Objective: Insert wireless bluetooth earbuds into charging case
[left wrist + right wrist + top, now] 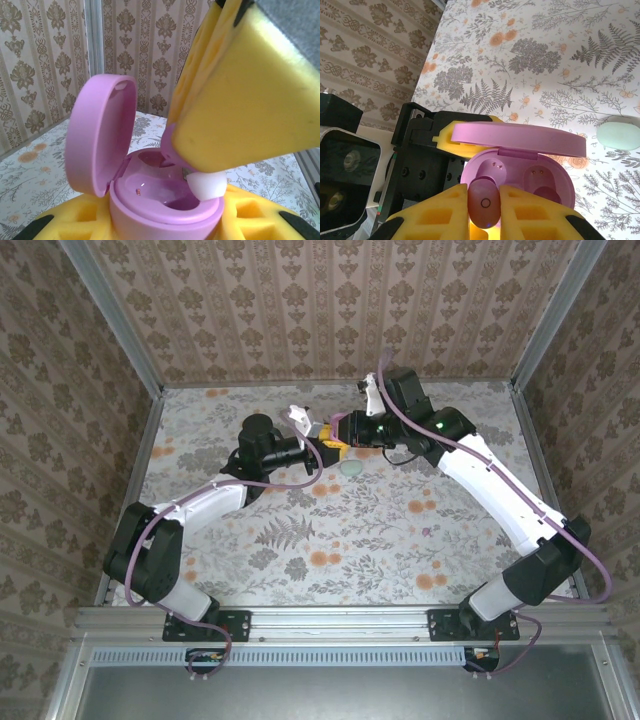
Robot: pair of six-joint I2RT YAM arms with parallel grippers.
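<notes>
A pink charging case (165, 202) stands with its lid (100, 135) hinged open, and my left gripper (165, 227) is shut on its base between yellow pads. My right gripper (485, 217) is shut on a pink earbud (485, 202). That earbud's white tip (207, 184) hangs just inside the case's rim. In the right wrist view the earbud sits over the near edge of the case's (520, 172) left slot, and gold contacts show in both slots. From above, the two grippers (335, 443) meet at the table's far middle.
A pale green oval object (618, 136) lies on the floral tablecloth just right of the case, and shows from above (352, 468) below the grippers. Patterned walls close in the back and both sides.
</notes>
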